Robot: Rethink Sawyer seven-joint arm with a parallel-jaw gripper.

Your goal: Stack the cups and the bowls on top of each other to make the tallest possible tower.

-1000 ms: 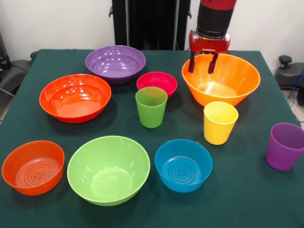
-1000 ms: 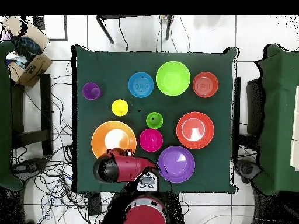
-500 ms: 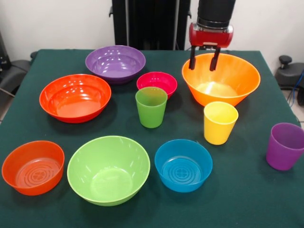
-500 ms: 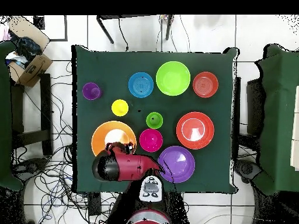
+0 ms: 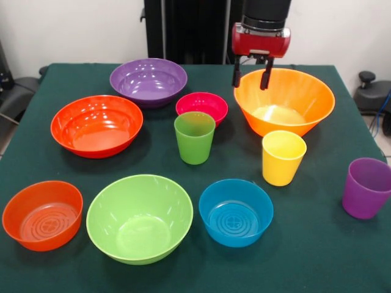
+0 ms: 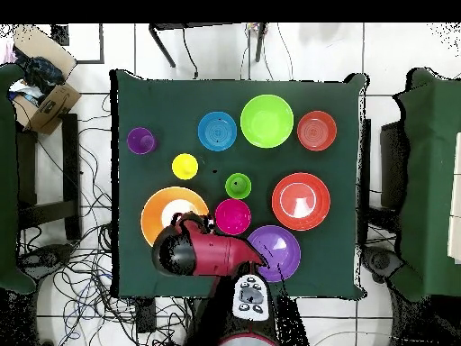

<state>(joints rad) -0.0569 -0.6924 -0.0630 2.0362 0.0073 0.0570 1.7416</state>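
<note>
My gripper [image 5: 250,78] is open and empty, raised over the far left rim of the big orange bowl [image 5: 293,107]; from above the arm's head [image 6: 185,254] hides it. All pieces stand apart on the table. The purple bowl [image 5: 148,80], small pink bowl [image 5: 203,105] and wide red-orange bowl [image 5: 96,125] are at the far side. The green cup [image 5: 194,138], yellow cup [image 5: 283,157] and purple cup [image 5: 366,188] stand upright. The lime green bowl [image 5: 139,217], small blue bowl [image 5: 236,212] and small orange bowl [image 5: 42,214] are nearest the camera. No tower shows.
The dark green table [image 5: 317,256] ends close to the purple cup on the right. In the overhead view a cardboard box [image 6: 40,86] and cables [image 6: 90,153] lie on the floor beside the table.
My gripper has risen and shifted left along the big orange bowl's far rim, still open and empty. No bowl or cup has moved.
</note>
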